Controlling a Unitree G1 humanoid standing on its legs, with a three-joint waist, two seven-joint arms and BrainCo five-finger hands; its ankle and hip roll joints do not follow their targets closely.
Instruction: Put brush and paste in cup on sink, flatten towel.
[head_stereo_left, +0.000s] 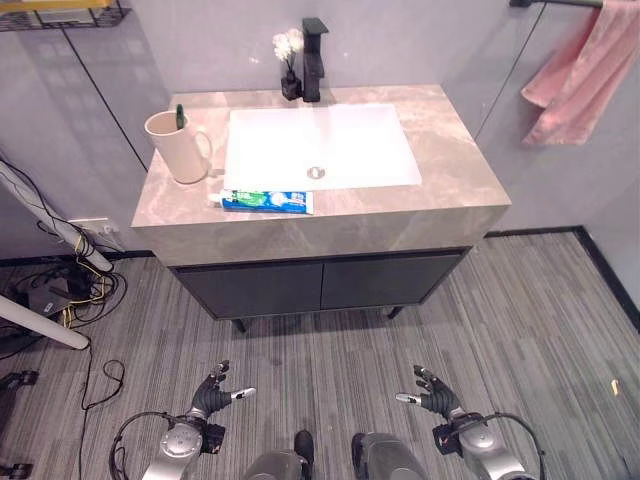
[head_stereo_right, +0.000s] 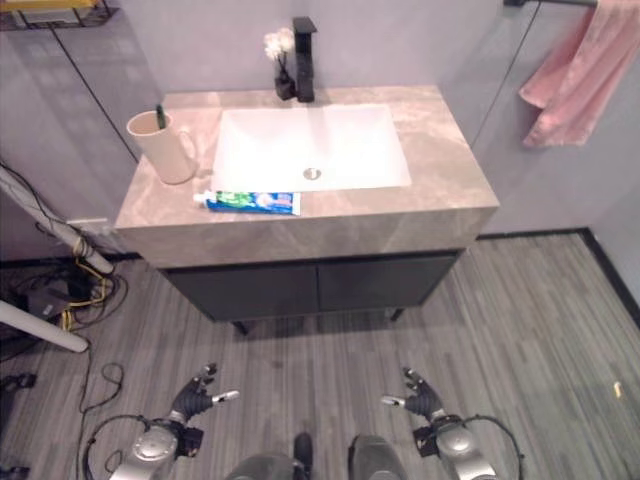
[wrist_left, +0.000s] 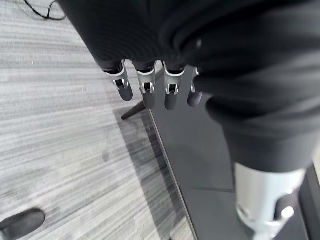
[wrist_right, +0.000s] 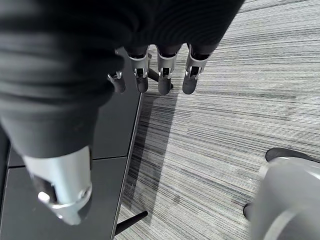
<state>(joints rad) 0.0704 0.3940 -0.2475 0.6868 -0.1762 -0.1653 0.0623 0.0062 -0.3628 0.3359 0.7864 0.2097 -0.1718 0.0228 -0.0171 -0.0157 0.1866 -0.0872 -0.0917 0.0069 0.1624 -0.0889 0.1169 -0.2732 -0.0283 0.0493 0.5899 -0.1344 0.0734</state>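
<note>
We see just the brush (head_stereo_left: 180, 113) tip above the cup (head_stereo_left: 178, 148) rim. Our left hand (head_stereo_left: 213, 393) and right hand (head_stereo_left: 434, 392) hang relaxed, empty, far below the paste (head_stereo_left: 266, 201).

Two head cameras look steeply down from above at the same surface (head_stereo_left: 440, 215) and striped floor (head_stereo_left: 540, 320), set slightly apart sideways. Each wrist camera looks along its own robot hand from very close, toward the floor and dark cabinet front (wrist_left: 200, 165).
</note>
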